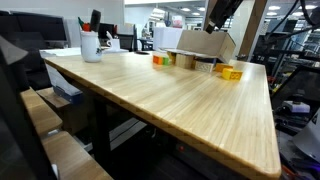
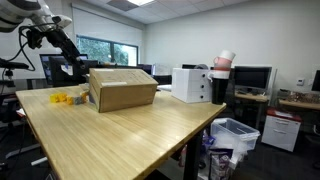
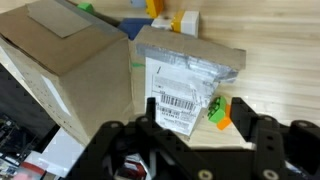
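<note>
In the wrist view my gripper (image 3: 196,108) is open and empty, hovering above the wooden table. Between its fingers lie the labelled open flap of a cardboard box and a green block (image 3: 215,110) beside an orange block (image 3: 225,123) close to the right-hand finger. In both exterior views the gripper (image 1: 220,15) (image 2: 70,58) hangs over the box (image 1: 205,45) (image 2: 122,90) at the table's far end.
More small coloured blocks (image 3: 185,20) lie beyond the flap, also seen in both exterior views (image 1: 230,72) (image 2: 65,98). A white cup with tools (image 1: 91,45) stands at a table corner. A white appliance (image 2: 192,85), monitors and bins surround the table (image 1: 170,100).
</note>
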Tool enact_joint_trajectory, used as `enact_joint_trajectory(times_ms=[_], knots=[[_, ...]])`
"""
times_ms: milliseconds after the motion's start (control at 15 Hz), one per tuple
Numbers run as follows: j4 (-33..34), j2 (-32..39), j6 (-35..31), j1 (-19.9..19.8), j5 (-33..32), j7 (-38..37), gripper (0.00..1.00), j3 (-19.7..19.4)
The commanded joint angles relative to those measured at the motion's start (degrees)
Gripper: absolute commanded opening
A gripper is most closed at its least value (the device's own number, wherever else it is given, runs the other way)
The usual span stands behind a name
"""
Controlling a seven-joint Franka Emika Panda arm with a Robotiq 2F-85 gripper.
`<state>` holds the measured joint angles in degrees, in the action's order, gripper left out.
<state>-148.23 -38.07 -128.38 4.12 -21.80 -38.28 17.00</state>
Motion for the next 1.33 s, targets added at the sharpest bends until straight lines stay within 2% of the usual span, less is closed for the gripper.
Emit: enact_joint_trajectory(times_ms=[0, 333, 467, 933, 1267], knots=[[-2.2, 0.6, -0.4, 1.0, 2.7, 4.8, 0.98, 0.1], [-2.6, 2.0, -0.7, 2.4, 4.2, 8.9, 1.0, 0.5], [-2.1, 1.9, -1.7, 0.9, 2.7, 8.1, 1.0, 0.8], [-2.3, 1.4, -0.3, 0.5, 3.1, 5.7, 1.0, 2.2], [-2.7, 3.8, -0.3, 3.0, 1.8, -5.7, 1.0, 13.8]])
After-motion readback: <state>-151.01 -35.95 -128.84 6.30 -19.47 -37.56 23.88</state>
